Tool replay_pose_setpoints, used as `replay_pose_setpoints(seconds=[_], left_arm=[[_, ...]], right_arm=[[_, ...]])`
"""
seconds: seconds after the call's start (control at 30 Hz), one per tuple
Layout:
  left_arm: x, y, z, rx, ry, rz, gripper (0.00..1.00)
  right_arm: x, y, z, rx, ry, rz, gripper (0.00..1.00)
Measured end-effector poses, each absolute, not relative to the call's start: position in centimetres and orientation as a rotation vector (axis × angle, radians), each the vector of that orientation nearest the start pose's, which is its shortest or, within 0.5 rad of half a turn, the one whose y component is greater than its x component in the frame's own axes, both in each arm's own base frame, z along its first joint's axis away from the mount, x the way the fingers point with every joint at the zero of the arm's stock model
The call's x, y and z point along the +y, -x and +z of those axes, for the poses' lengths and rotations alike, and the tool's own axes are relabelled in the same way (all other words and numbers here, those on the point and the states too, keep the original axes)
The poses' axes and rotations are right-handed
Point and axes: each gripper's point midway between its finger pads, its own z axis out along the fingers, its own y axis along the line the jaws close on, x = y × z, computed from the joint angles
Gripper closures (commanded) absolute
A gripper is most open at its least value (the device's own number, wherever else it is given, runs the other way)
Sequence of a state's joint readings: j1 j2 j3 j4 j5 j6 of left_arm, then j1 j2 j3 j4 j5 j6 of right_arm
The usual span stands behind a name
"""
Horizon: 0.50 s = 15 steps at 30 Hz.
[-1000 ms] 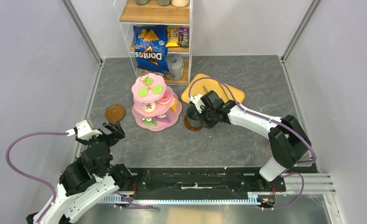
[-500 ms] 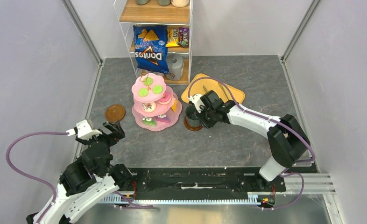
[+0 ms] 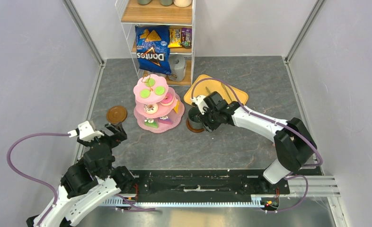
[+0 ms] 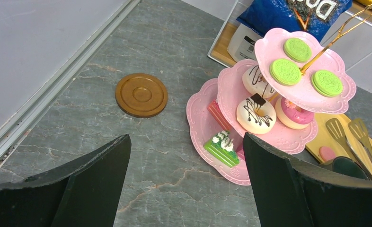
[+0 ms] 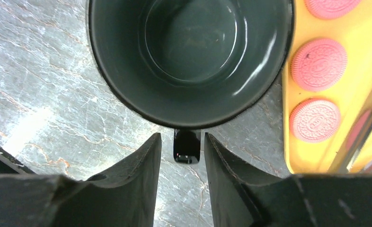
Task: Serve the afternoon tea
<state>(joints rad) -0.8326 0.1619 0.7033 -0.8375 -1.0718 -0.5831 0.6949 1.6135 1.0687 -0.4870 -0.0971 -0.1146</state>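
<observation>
Glossy dark-green mug [image 5: 189,52] handle inside slightly parted right end effector [image 5: 181,142]; left end effector [image 4: 186,139] agape, empty

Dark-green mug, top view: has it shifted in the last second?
No. The dark-green mug stands where it was, just right of the pink stand and off the near-left corner of the yellow tray.

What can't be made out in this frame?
- Saucer beneath the dark-green mug: the mug covers it in right wrist view; top view shows a sliver.
- Whether the right gripper jaws touch the mug handle: too close to tell, right wrist view.
- Stand bottom tier: upper tiers overlap it, top view.
- Tongs: cut off at right edge, left wrist view.
</observation>
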Motion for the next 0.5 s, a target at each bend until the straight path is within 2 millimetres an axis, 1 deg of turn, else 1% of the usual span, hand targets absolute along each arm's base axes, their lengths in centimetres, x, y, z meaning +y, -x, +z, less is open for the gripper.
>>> replay_pose_setpoints(seconds=[0.1,0.3,0.37,0.43,0.47,0.5], left_arm=[[2.2,-17.3,24.8,1.648,0.482,-0.038,0.05],[2.0,-17.6,24.6,1.662,0.471,-0.021,0.06],[1.9,-17.7,24.5,1.669,0.466,-0.013,0.06],[1.7,-17.8,24.3,1.681,0.457,0.001,0.06],[1.6,-17.9,24.2,1.687,0.453,0.008,0.06],[1.4,-18.0,24.1,1.696,0.445,0.015,0.06]], right_arm=[[24.2,-27.1,7.9,2.386,1.047,0.337,0.43],[23.4,-27.7,12.8,2.274,0.943,0.311,0.26],[22.6,-28.1,14.7,2.232,0.882,0.273,0.19],[21.6,-28.6,16.7,2.189,0.802,0.226,0.14],[21.1,-28.7,17.7,2.167,0.770,0.206,0.13],[20.5,-28.9,18.8,2.140,0.729,0.182,0.10]])
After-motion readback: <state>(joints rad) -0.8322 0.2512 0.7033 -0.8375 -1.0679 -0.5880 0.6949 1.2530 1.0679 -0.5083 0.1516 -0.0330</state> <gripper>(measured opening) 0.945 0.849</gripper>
